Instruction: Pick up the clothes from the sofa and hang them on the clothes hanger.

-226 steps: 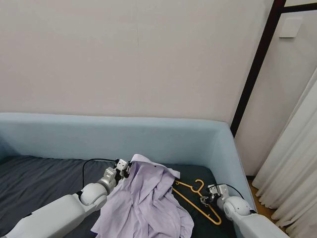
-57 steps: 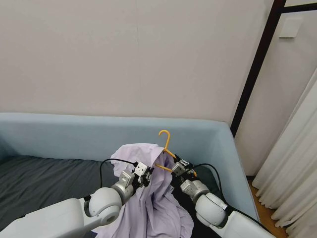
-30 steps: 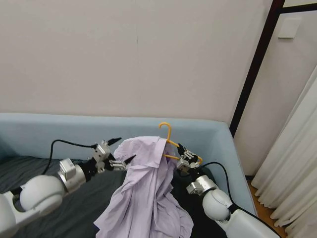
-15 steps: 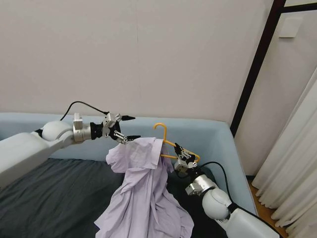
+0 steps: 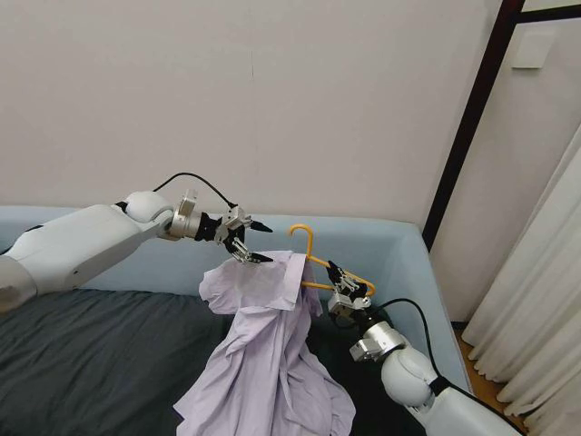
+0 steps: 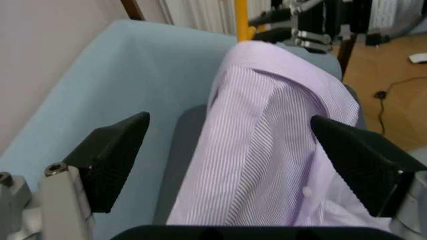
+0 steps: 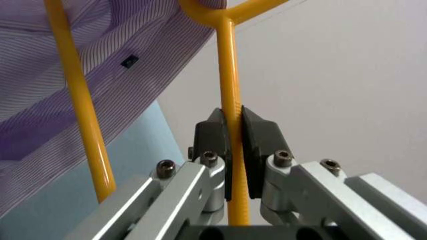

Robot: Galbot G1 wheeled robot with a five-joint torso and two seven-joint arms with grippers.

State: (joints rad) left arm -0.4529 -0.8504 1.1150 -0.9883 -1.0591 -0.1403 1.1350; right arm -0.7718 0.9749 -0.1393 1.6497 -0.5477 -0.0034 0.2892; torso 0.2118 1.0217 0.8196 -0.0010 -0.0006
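Lighting even and diffuse, moderately bright. Soft shadows in shirt [image 5: 263, 363] folds (head view); sofa [image 5: 91, 354] seat dark.

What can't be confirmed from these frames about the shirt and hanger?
- Right wrist view: the hook of the hanger is cut off by the top edge.
- Head view: the hanger's far arm is hidden under the shirt.
- Head view: the shirt's hem is cut off by the bottom edge.
- Head view: whether the open left gripper touches the shirt is too small to tell.
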